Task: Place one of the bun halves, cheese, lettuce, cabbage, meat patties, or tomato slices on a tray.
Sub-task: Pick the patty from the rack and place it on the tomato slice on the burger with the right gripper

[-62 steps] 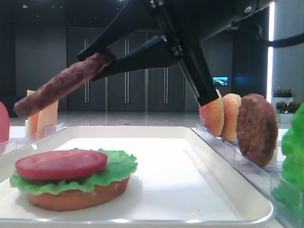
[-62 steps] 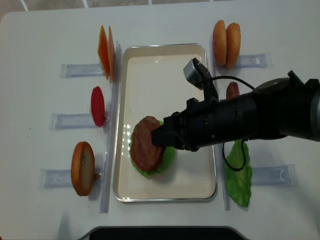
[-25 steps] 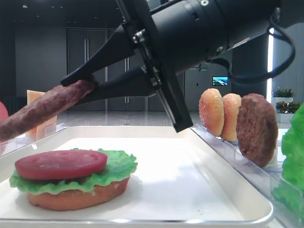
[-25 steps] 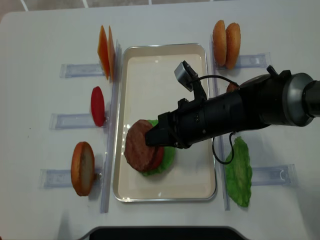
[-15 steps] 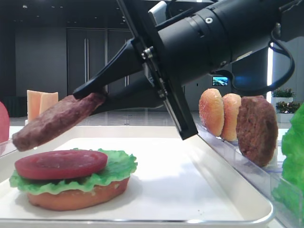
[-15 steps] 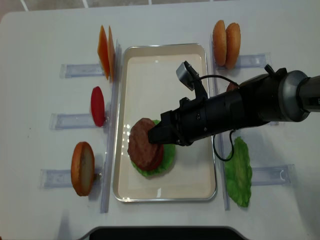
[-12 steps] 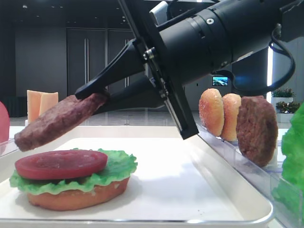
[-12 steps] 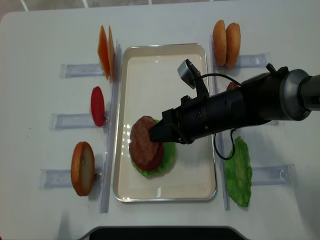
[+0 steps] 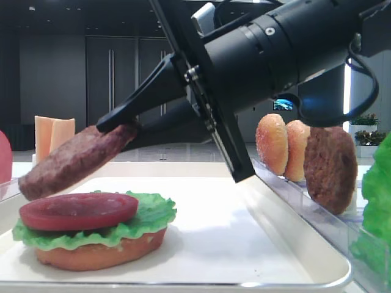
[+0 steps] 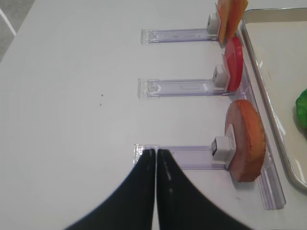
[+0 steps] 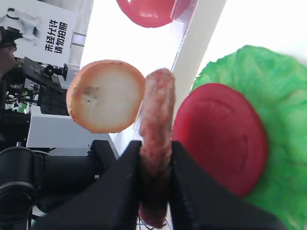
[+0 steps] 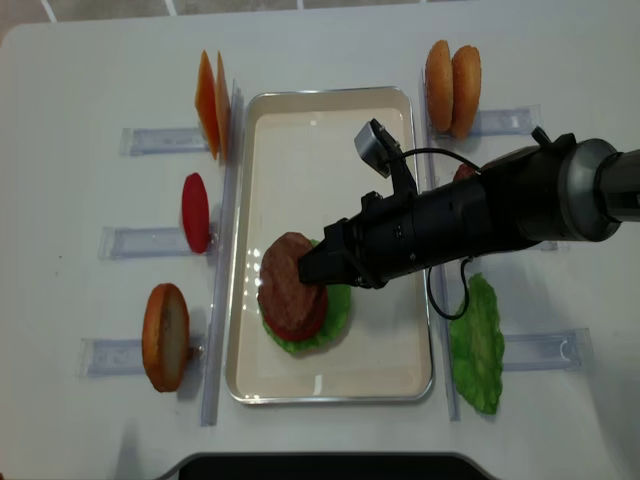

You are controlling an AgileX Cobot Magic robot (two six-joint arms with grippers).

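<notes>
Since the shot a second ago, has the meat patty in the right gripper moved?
Yes. The meat patty in the right gripper has come lower and slightly right, closer to the tomato slice on the tray, not yet resting on it.

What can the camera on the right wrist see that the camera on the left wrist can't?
Only the right wrist view shows the right gripper, its jaws shut on a meat patty held edge-on above the tomato slice and lettuce of the half-built burger.

Only the left wrist view shows the left gripper, jaws shut and empty above bare table, plus the cheese and the clear holders in a row.

Both show the bun half standing in its holder, a spare tomato slice and the tray's rim.
</notes>
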